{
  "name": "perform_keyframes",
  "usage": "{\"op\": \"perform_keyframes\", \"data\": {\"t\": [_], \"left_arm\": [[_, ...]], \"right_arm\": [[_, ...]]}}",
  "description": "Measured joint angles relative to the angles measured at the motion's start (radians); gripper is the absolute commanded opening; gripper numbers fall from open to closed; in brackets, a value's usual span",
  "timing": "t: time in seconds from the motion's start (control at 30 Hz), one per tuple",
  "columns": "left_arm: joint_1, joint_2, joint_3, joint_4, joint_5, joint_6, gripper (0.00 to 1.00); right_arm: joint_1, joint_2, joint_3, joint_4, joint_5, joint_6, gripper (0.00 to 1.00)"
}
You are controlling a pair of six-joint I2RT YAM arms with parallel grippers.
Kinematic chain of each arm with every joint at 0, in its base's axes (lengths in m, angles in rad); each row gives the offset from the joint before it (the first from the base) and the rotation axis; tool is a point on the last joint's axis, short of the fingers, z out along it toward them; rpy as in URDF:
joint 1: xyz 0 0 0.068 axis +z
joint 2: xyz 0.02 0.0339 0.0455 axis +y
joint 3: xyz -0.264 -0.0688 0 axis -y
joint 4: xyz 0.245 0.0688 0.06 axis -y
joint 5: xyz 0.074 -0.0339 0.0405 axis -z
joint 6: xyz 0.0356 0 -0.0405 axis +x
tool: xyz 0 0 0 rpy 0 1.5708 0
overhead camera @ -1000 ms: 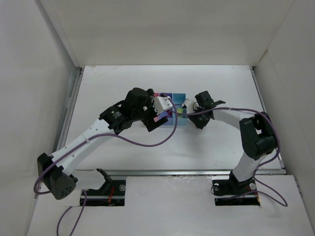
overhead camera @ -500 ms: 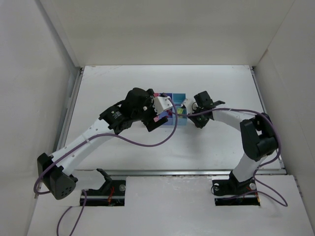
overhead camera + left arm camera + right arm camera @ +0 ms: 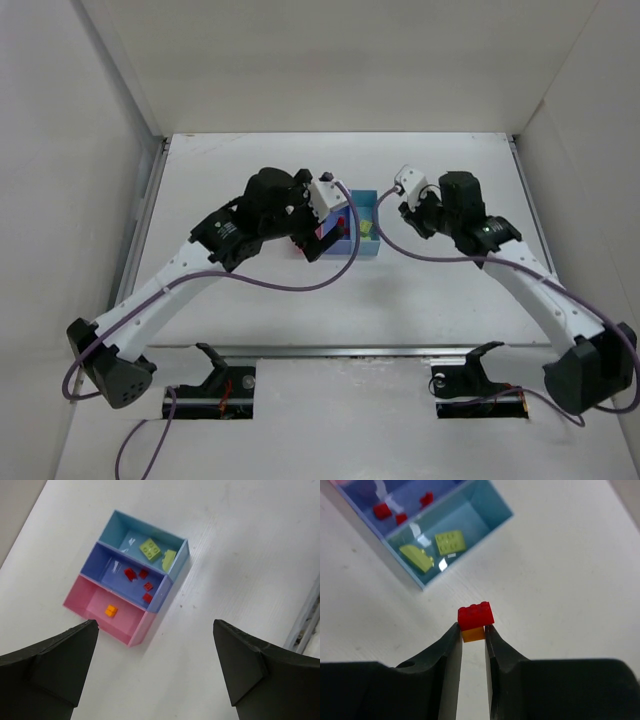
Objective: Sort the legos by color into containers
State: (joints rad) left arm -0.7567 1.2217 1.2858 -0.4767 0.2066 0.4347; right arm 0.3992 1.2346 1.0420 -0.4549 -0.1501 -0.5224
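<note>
My right gripper (image 3: 473, 630) is shut on an orange brick (image 3: 473, 634) with a red brick (image 3: 476, 614) stacked on top of it, held above the bare table just right of the light blue bin (image 3: 496, 504). That bin holds two yellow-green pieces (image 3: 150, 549). Several small red bricks (image 3: 130, 574) lie in the medium blue bin (image 3: 95, 560), and one orange brick (image 3: 111, 611) lies in the pink bin (image 3: 142, 630). My left gripper (image 3: 154, 625) hangs wide open above the pink and medium blue bins, with nothing between its fingers. From above, the left gripper (image 3: 325, 232) covers part of the bins (image 3: 366, 243).
The white table (image 3: 440, 290) sits inside white walls, with a metal rail (image 3: 400, 350) along its near edge. Purple cables (image 3: 290, 285) trail from both arms.
My right gripper closed on the red and orange stack beside the light blue bin, then rose. The left arm shifted slightly toward the back.
</note>
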Motion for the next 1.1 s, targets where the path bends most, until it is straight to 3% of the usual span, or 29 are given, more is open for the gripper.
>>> {"op": "perform_keyframes", "data": {"t": [0.23,0.5,0.77,1.1], "left_arm": [[0.018,-0.002,0.086,0.015,0.176,-0.149,0.97],[0.030,0.106,0.168,0.077,0.348,-0.347,0.92],[0.031,0.349,0.385,0.070,0.340,-0.512,0.89],[0.029,0.375,0.417,0.045,0.300,-0.558,0.79]], "right_arm": [[0.003,-0.204,-0.062,0.129,-0.132,0.052,0.03],[0.043,-0.282,-0.089,0.164,-0.190,0.071,0.03],[0.142,-0.319,-0.093,0.178,-0.192,0.068,0.03],[0.185,-0.318,-0.093,0.179,-0.157,0.063,0.03]]}}
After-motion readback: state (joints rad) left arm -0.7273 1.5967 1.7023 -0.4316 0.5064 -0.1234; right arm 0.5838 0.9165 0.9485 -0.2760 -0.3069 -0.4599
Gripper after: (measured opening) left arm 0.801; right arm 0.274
